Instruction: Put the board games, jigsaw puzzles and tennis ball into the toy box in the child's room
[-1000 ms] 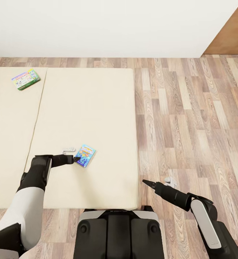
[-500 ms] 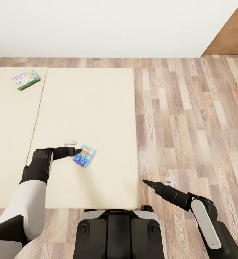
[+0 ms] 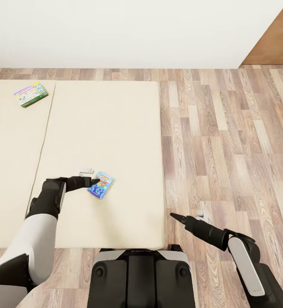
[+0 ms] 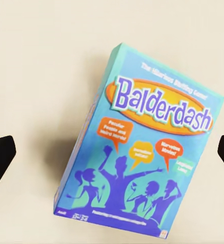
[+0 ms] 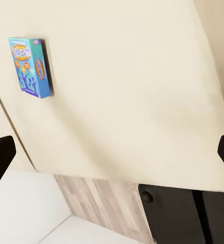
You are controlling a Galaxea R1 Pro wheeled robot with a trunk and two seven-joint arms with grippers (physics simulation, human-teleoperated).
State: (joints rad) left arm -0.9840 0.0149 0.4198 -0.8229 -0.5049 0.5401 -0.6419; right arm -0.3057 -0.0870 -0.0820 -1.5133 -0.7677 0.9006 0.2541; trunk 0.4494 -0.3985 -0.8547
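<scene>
Left gripper (image 3: 94, 181): poised at the near-left edge of the blue board game (image 3: 101, 185), black fingers (image 4: 1, 161) spread wide on either side of the box in the left wrist view, nothing clamped between them; whether a tip touches the box cannot be told.

Blue board game: lies flat on the right-hand cream mattress of the bed (image 3: 115, 128), lid up, printed "Balderdash" on an orange oval with purple silhouettes beneath; from the head view it sits at about 6 o'clock of that mattress's centre, well back from the front edge.

Second board game (image 3: 30, 94): white, green and yellow lid, flat on the left mattress, at roughly 10 o'clock from the blue box and well apart from it.

Right gripper (image 3: 175, 217): held over the wood-plank floor (image 3: 227, 141) just off the bed's near-right corner, at about 4 o'clock from the blue box; its dark fingertips stand far apart at the edges of the right wrist view, holding nothing.

White wall (image 3: 128, 30): runs along the far side, at 12 o'clock.
</scene>
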